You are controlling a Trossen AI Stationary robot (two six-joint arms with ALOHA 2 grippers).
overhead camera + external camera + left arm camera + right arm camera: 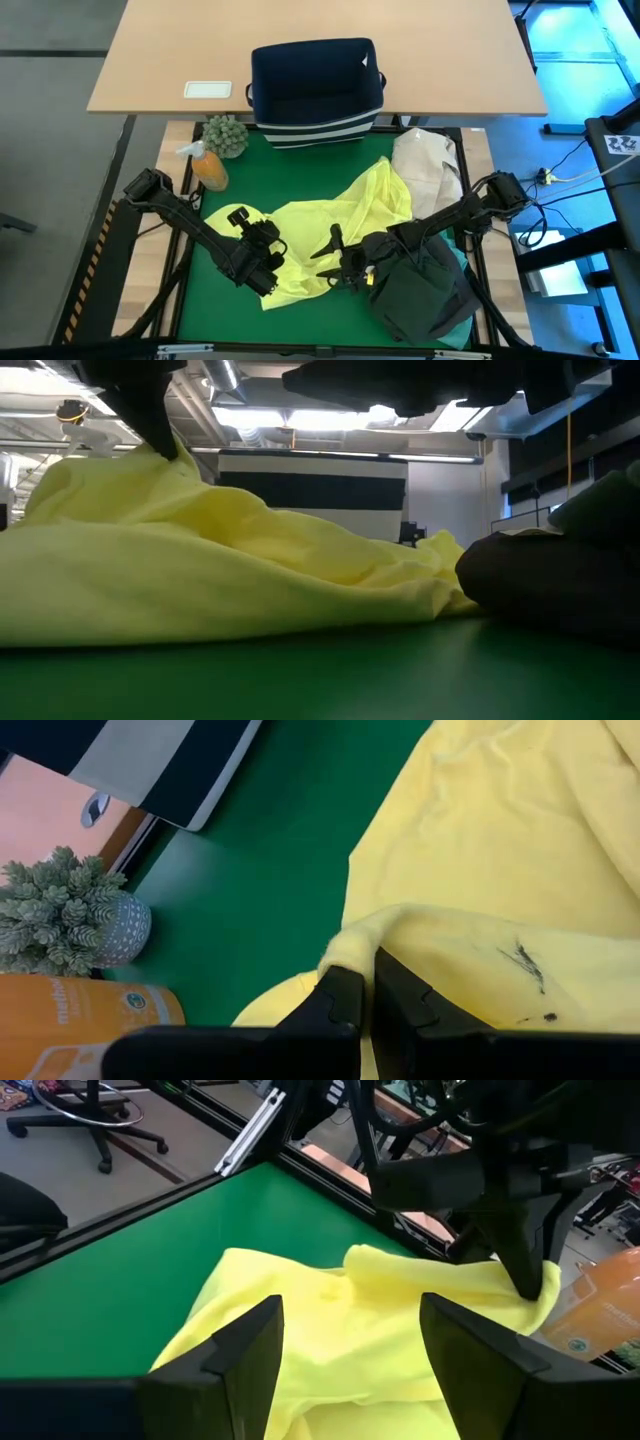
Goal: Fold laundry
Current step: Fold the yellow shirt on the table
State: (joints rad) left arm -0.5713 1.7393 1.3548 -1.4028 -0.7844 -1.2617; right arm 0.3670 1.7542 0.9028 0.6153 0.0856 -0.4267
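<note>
- Covering most of the work area, the green mat point(215, 300) is the largest surface I see; the laundry lies on it.
- I see the navy bin point(316, 85) with its striped base at the mat's far edge, on the wooden table point(150, 60).
- I see the yellow-green shirt point(350, 215) spread across the mat's middle, running from the near left toward the far right.
- I see a dark olive-black garment point(425, 290) heaped at the near right, touching the shirt's edge, with a turquoise piece point(462, 262) showing beneath it.
- I see the cream-beige bundle point(425, 165) at the far right, beside the shirt.
- I read the left gripper point(368, 982) as closed, pinching a raised fold of the yellow-green shirt at its left end.
- I read the right gripper point(350, 1330) as open, fingers spread above the shirt, holding nothing.
- I see an orange bottle point(209, 170) and a small potted plant point(226, 135) at the far left corner, clear of the cloth.
</note>
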